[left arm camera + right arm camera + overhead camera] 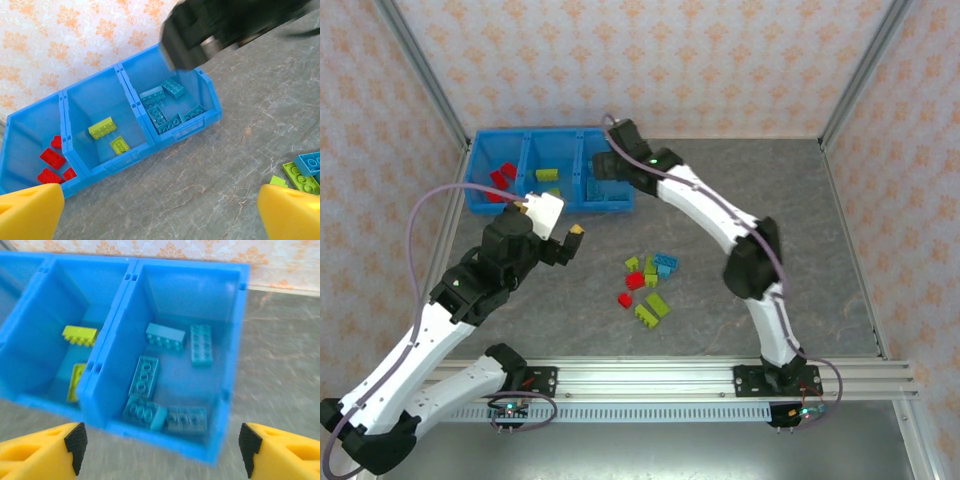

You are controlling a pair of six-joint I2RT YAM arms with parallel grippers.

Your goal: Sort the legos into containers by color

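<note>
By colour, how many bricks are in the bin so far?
Red bricks: 4
Green bricks: 2
Blue bricks: 5
Total: 11

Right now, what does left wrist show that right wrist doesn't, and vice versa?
Left wrist, not right wrist: red bricks in the left compartment, loose green and blue bricks on the table, the open left gripper. Right wrist, not left wrist: the right gripper's open black-padded fingertips. Both: two green bricks in the middle compartment, five light blue bricks in the right compartment.
</note>
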